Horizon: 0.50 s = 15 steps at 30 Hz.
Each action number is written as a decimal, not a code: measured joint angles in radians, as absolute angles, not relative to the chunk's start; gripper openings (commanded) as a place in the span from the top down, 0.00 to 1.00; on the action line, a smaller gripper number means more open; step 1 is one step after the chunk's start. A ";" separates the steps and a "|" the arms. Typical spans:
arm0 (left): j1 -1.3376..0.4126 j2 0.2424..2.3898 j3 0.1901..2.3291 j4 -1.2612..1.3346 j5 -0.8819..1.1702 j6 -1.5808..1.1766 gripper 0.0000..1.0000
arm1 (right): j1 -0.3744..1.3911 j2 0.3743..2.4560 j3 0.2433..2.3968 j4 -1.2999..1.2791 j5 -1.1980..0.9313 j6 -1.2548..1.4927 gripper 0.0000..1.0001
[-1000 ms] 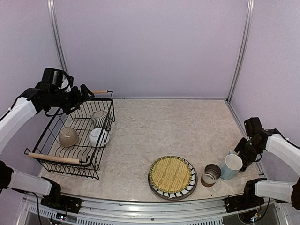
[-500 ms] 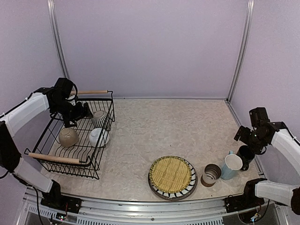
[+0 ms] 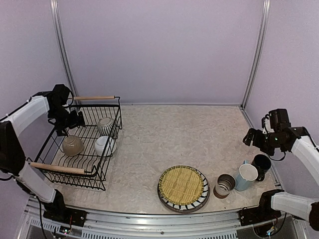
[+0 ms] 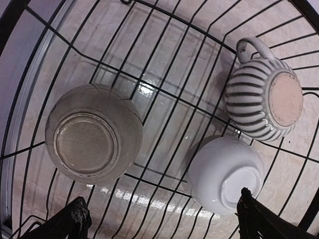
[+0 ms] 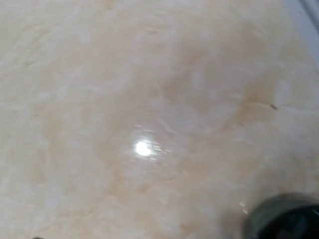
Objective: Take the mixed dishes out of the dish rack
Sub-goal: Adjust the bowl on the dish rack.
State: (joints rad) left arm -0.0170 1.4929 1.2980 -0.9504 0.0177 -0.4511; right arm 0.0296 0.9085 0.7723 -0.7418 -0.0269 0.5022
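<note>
Right wrist view: blurred throughout; pale marbled tabletop (image 5: 149, 74) with one glare spot; a dark curved rim (image 5: 281, 211) is cut off at the lower right corner and cannot be identified there; the claw's own fingers are out of frame. Right claw (image 3: 253, 139): small and dark in the top view, jaw spread wide, so released. Left wrist view: only two black fingertips (image 4: 75, 221) enter at the lower edge, set far apart; left claw (image 4: 162, 224) released, grasping nothing. Rectangular black wire dish rack (image 3: 75, 178) with two light wooden bar handles: at the far left of the tabletop, its wires crossing beneath every dish inside. Contents, all base-up: round beige bowl (image 4: 92, 133), left; round white bowl (image 4: 227, 174), near right; grey-striped pot (image 4: 263, 99) with loop handle, just beyond the white bowl. Left arm: reaches in from the left over the rack's far-left part, claw pointing down into it, clear of the dishes. Right arm: elbow bent at the right edge, wrist raised, claw above and apart from the black mug (image 3: 261, 163). Unloaded on the near-right tabletop: black-and-white radially striped plate (image 3: 192, 205) carrying the round yellow woven mat (image 3: 182, 184); brown-white cup (image 3: 225, 185) near it; light blue mug (image 3: 245, 177) just beside the cup; black mug just beyond.
</note>
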 measured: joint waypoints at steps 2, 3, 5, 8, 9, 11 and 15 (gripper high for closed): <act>0.020 1.518 1.302 -0.955 0.001 -0.443 0.01 | 0.030 0.908 0.781 -0.728 -0.059 0.484 0.00; 0.039 1.528 1.301 -0.958 -0.003 -0.442 0.01 | 0.030 0.908 0.785 -0.726 -0.070 0.477 0.00; 0.083 1.552 1.301 -0.959 -0.002 -0.441 0.01 | 0.030 0.906 0.790 -0.715 -0.090 0.465 0.00; 0.128 1.572 1.288 -0.949 0.014 -0.445 0.01 | 0.030 0.903 0.791 -0.705 -0.112 0.456 0.00; 0.136 1.579 1.284 -0.948 0.020 -0.447 0.01 | 0.030 0.903 0.791 -0.704 -0.116 0.454 0.00; 0.139 1.602 1.283 -0.943 0.026 -0.452 0.01 | 0.030 0.903 0.791 -0.698 -0.125 0.452 0.00; 0.137 1.676 1.284 -0.919 0.039 -0.469 0.04 | 0.030 0.904 0.791 -0.682 -0.145 0.450 0.00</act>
